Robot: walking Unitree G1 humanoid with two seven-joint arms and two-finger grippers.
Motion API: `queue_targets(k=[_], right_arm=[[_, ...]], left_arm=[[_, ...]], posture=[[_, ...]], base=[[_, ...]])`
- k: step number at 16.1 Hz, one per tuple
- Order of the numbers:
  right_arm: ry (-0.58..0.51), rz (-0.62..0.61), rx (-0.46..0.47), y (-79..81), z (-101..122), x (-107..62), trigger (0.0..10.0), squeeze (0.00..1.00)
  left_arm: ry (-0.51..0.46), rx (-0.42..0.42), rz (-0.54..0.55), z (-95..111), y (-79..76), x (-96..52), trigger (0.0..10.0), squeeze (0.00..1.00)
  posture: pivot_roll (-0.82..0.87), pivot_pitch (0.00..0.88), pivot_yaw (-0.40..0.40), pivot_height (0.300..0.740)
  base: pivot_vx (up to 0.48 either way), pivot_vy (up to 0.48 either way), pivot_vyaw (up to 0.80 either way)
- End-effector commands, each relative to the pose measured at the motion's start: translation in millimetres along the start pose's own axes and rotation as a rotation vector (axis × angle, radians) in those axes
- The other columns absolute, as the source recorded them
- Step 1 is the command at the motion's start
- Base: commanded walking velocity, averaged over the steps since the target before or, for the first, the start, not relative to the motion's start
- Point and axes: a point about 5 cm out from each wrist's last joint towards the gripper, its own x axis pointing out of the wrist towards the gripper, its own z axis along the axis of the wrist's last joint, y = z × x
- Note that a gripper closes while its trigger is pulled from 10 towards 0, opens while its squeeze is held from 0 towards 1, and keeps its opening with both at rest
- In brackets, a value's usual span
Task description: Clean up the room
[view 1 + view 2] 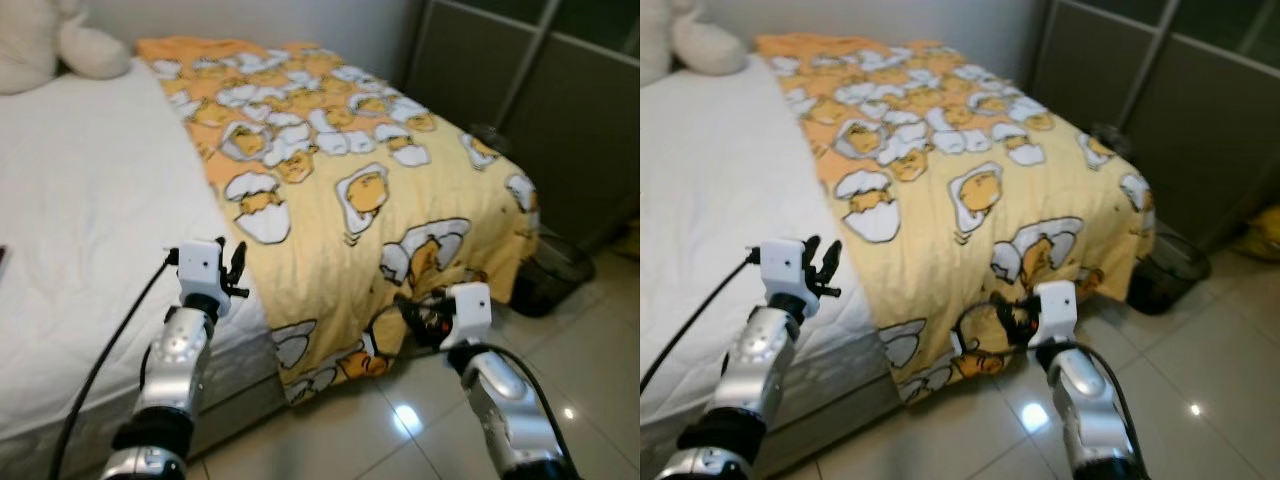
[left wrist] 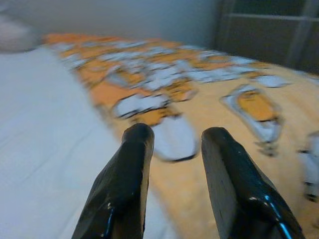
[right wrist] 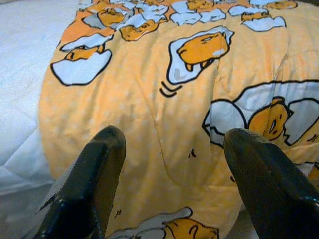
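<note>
Both silver arms are raised forward from below, elbows bent, over the foot end of the bed [image 1: 80,230]. The left gripper [image 1: 236,268] is held level above the white sheet's edge, just beside the blanket's near border; its two black fingers [image 2: 124,184] stand apart with a narrow gap and nothing between them. The right gripper [image 1: 412,315] points leftward at the hanging corner of the blanket, close to the fabric but not closed on it — in the right wrist view its fingers [image 3: 89,184] are spread wide, empty.

The yellow blanket [image 1: 350,190] (printed with egg-shell cartoon figures) covers the right-hand half of the bed, its long axis running from the headboard end down to the foot, where it drapes over the mattress edge toward the tiled floor [image 1: 400,430]. The left half of the mattress is bare white sheet. A cream plush toy [image 1: 55,45] sits at the head end. A dark basket [image 1: 550,270] stands on the floor beside the bed's far corner, in front of grey wardrobe doors [image 1: 530,90]. A black cable [image 1: 110,350] trails from the left wrist.
</note>
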Motion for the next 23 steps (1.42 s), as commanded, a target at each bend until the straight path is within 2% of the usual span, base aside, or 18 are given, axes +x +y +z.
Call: queue_targets(k=[1,3,5,7,8,9,10,12,15,17,19,23], right_arm=[[-0.006,-0.049,-0.001,-7.0,-2,-2.3,10.0,0.0],[-0.026,-0.058,0.016,-2.5,-2,-1.2,10.0,0.0],[-0.017,-0.062,0.03,1.1,-8,0.6,10.0,0.0],[-0.026,-0.07,0.03,1.5,-8,1.4,10.0,0.0],[-0.031,-0.097,0.035,-2.6,-8,1.1,10.0,0.0],[-0.034,-0.105,0.036,-3.7,-8,0.8,10.0,0.0],[-0.038,-0.109,0.038,-4.5,-8,0.9,10.0,0.0],[-0.036,-0.094,0.034,-2.1,-9,1.7,10.0,0.0],[-0.037,-0.08,0.027,-1.4,-8,4.4,10.0,0.0],[-0.046,-0.096,0.036,-3.6,-7,4.5,10.0,0.0],[-0.049,-0.123,0.048,-7.8,-10,-1.1,10.0,0.0],[-0.039,-0.118,0.055,-6.6,-14,-1.7,10.0,0.0]], left_arm=[[0.055,-0.001,0.018,-12,-7.1,-4.7,10.0,0.0],[0.125,-0.041,0.021,-23,-21.0,-12.8,10.0,0.0],[0.135,0.004,-0.009,-21,-34.8,-3.7,10.0,0.0],[0.148,0.02,-0.02,-20,-37.8,-0.1,10.0,0.0],[0.155,0.06,-0.045,-22,-40.9,-3.0,10.0,0.0],[0.165,0.038,-0.046,-23,-41.5,-3.9,10.0,0.0],[0.138,-0.024,-0.054,-21,-41.1,-4.9,10.0,0.0],[0.166,0.014,-0.067,-22,-44.0,-0.1,10.0,0.0],[0.17,0.02,-0.082,-18,-52.0,5.9,10.0,0.0],[0.175,0.012,-0.072,-19,-49.1,5.4,10.0,0.0],[0.201,0.008,-0.033,-27,-39.3,-0.4,10.0,0.0],[0.184,0.013,-0.01,-25,-39.3,1.4,10.0,0.0]], posture=[[0.17,0.0,-0.031,0.74],[0.17,0.0,-0.033,0.74],[0.18,0.0,-0.04,0.74],[0.17,0.0,-0.031,0.74],[0.17,0.0,-0.022,0.74],[0.16,0.0,-0.017,0.74],[0.16,0.0,-0.01,0.74],[0.15,0.0,-0.004,0.74],[0.15,0.0,0.0,0.74],[0.15,0.0,0.002,0.74],[0.14,0.0,0.004,0.74],[0.14,0.0,0.008,0.74]], base=[[0.0,-0.48,0.47],[0.0,-0.48,0.46],[0.0,-0.48,0.43],[0.0,-0.48,0.42],[0.0,-0.48,0.42],[0.0,0.0,0.42],[0.0,0.0,0.42],[0.165,0.0,0.42],[0.393,-0.273,0.42],[0.392,-0.274,0.42],[0.398,-0.263,0.42],[0.42,-0.061,0.42]])
